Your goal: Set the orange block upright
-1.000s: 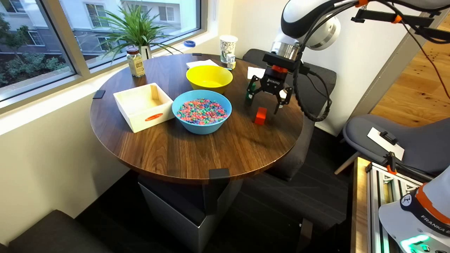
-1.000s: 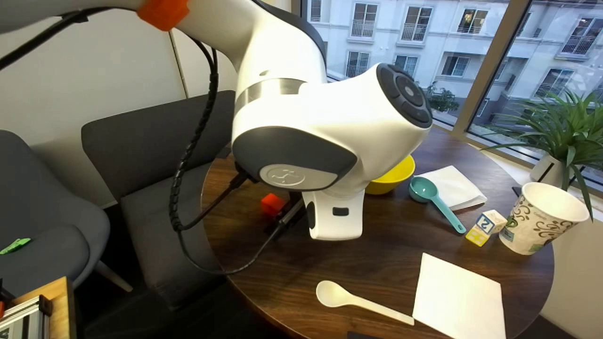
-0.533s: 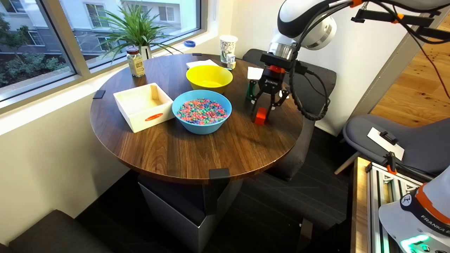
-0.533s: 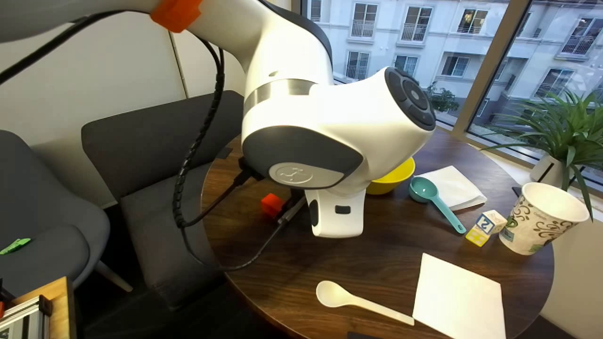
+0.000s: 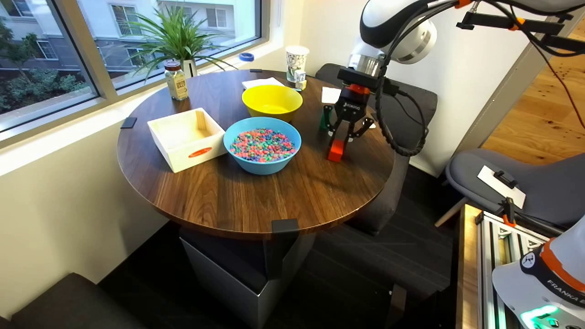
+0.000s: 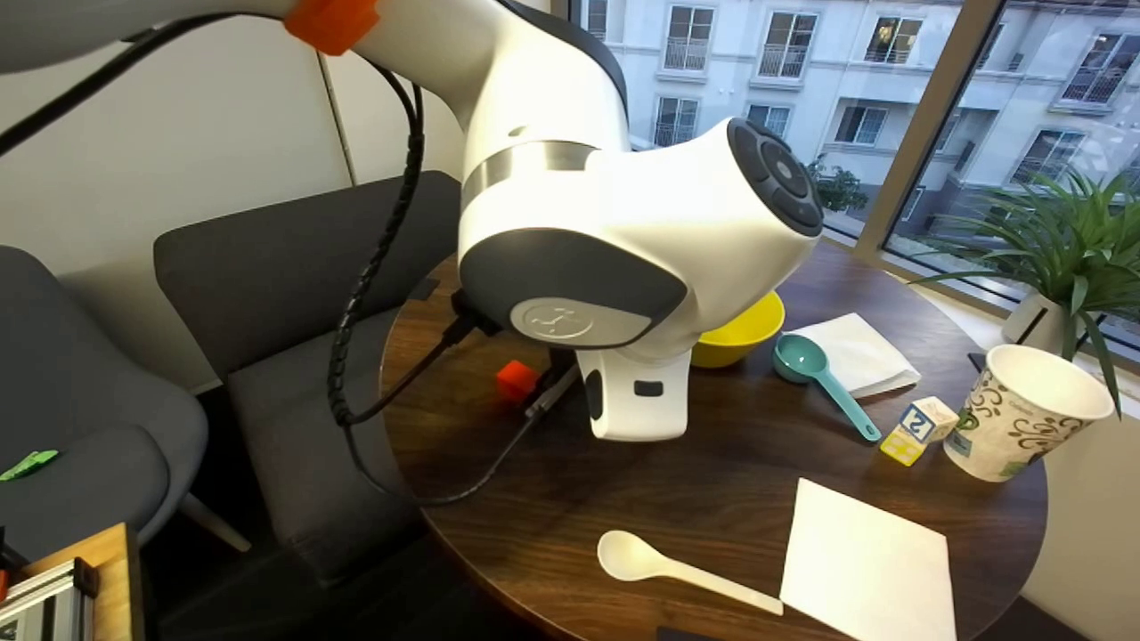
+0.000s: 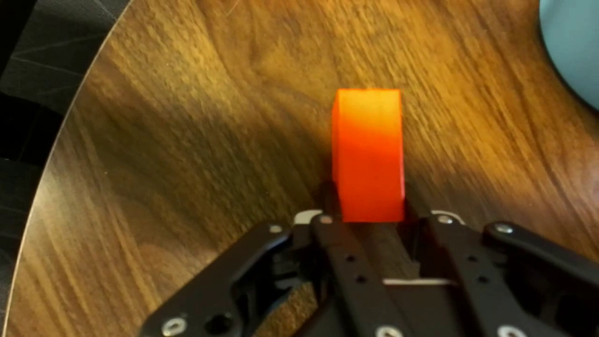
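The orange block [image 5: 336,151] is low over the wooden table [image 5: 219,192], to the right of the blue bowl in an exterior view. My gripper [image 5: 337,144] comes down on it from above, one finger along each side. Seen from the wrist, the block [image 7: 371,159] has its long face towards the camera and sticks out beyond the fingertips, which press its two sides. So the gripper is shut on the block. Whether its underside touches the table, I cannot tell. The arm hides part of the block [image 6: 517,381] and the fingers in an exterior view.
Close by stand a blue bowl [image 5: 263,167] of coloured beads, a yellow bowl [image 5: 272,98] and a wooden box [image 5: 187,141]. A green object [image 5: 325,119] sits just behind the gripper. A white spoon [image 6: 632,556], a teal scoop [image 6: 802,358] and a paper cup [image 6: 1024,414] are farther off.
The gripper has come down over the orange block, and its open fingers have shut on the block's sides. The block has shifted slightly to the left in an exterior view.
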`<action>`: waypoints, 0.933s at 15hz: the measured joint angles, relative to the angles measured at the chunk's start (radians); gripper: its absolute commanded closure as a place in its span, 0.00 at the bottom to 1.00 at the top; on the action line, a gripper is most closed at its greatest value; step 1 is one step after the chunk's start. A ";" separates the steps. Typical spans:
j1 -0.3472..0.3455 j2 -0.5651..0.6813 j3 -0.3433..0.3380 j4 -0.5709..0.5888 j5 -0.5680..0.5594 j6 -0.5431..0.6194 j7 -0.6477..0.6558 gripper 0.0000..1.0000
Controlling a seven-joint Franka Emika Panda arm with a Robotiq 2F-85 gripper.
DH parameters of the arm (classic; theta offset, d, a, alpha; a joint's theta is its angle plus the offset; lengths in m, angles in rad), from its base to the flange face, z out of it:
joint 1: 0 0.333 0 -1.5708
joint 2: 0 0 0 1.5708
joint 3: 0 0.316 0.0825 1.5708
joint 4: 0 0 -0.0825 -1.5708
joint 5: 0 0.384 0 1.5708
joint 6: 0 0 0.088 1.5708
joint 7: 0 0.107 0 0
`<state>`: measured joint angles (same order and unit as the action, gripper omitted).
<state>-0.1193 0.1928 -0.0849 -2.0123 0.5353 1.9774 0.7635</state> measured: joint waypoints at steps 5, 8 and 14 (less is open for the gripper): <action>0.042 -0.035 0.006 0.025 -0.070 0.000 0.019 0.92; 0.080 -0.082 0.014 0.027 -0.200 0.000 0.088 0.92; 0.144 -0.135 0.055 0.012 -0.566 0.003 0.302 0.92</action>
<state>0.0243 0.0573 -0.0299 -2.0004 -0.0305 1.9807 1.0656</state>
